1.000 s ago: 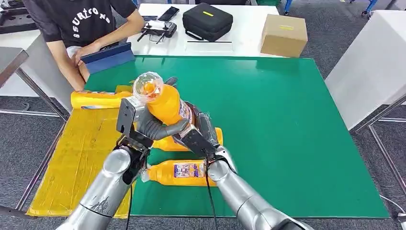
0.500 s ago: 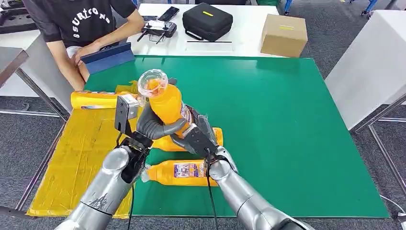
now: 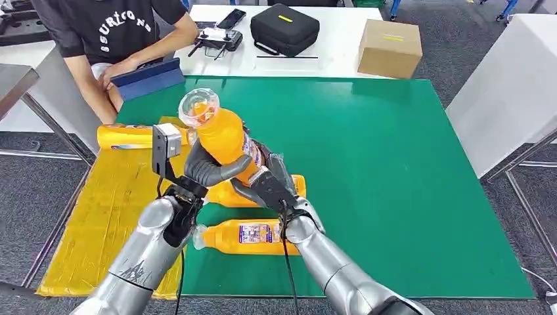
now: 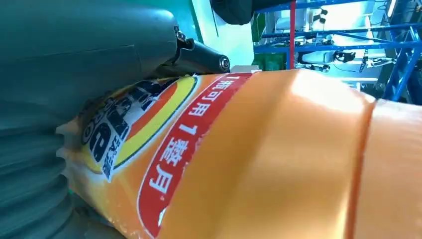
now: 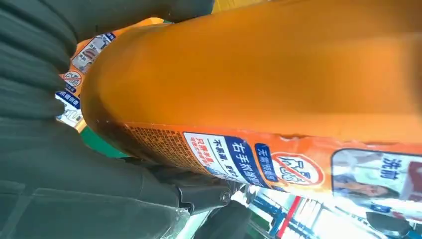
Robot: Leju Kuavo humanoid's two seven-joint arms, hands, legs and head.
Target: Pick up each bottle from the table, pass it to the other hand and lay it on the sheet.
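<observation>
An orange bottle [image 3: 223, 139] with a clear cap is held tilted in the air above the left part of the green mat [image 3: 381, 164]. My left hand [image 3: 209, 169] wraps its fingers round the bottle's lower body. My right hand [image 3: 268, 186] grips the same bottle from the right side at its base. In the left wrist view the bottle's label [image 4: 164, 149] lies against my left hand [image 4: 74, 64]. The right wrist view has the bottle [image 5: 278, 74] pressed into my right hand [image 5: 50, 174]. The yellow sheet [image 3: 98, 210] lies left of the mat with one bottle [image 3: 131, 136] on it.
Two more orange bottles lie on the mat: one [image 3: 246, 236] near the front, another [image 3: 289, 187] partly behind my hands. A person [image 3: 111, 33] sits at the far left with a blue tablet [image 3: 148, 77]. A black case [image 3: 284, 29] and cardboard box [image 3: 389, 47] are behind.
Both hands have stayed about in place with the bottle. Its cap now leans further toward the yellow sheet.
</observation>
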